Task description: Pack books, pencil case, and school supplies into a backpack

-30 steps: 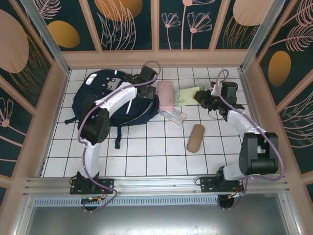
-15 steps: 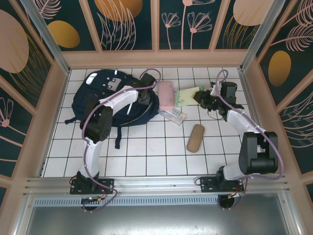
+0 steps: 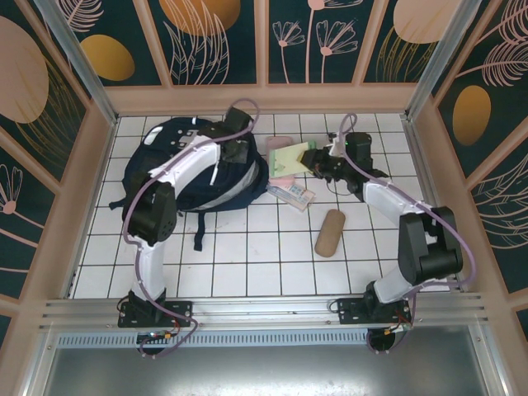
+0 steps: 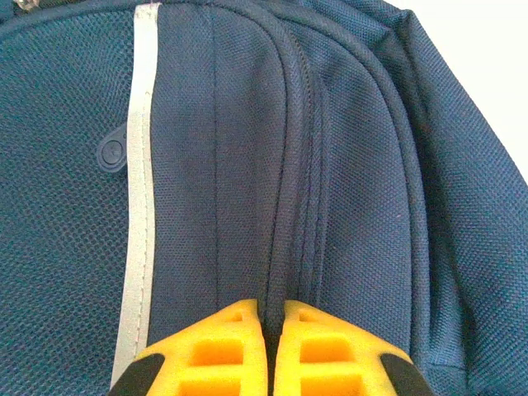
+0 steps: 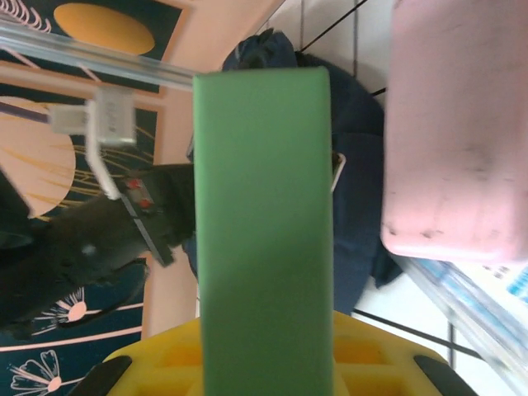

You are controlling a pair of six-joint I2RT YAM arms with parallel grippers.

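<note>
Setting: white-tiled tabletop (image 3: 247, 247) enclosed by low walls.

Backpack (image 3: 186, 169): navy, lying at the far left of the tabletop under the left arm. The left wrist view shows its cloth (image 4: 206, 165) close up, with a pale reflective stripe and a ridged zip seam.

Left claw (image 3: 237, 153): set down on the backpack's right-hand part. In the left wrist view the yellow fingers (image 4: 330, 351) of the claw (image 4: 272, 338) are pressed almost together, pinching the ridged seam that runs into the slit between them.

Right claw (image 3: 318, 161): at the far centre, pointing towards the backpack, pinching the green piece (image 3: 294, 157). In the right wrist view the piece (image 5: 264, 206) stands up flat out of the claw (image 5: 264, 359).

Green piece, position: raised over the pink case (image 3: 276, 169), just beside the backpack's right edge.

Pink case: lying flat beside the backpack; at the upper right of the right wrist view (image 5: 450, 124).

Packet (image 3: 290, 194): white and blue, on the tiles near the pink case's near end; blurred at the lower right of the right wrist view (image 5: 483, 301).

Tan pouch (image 3: 332, 233): on the tiles nearer the arm bases, apart from the rest.
</note>
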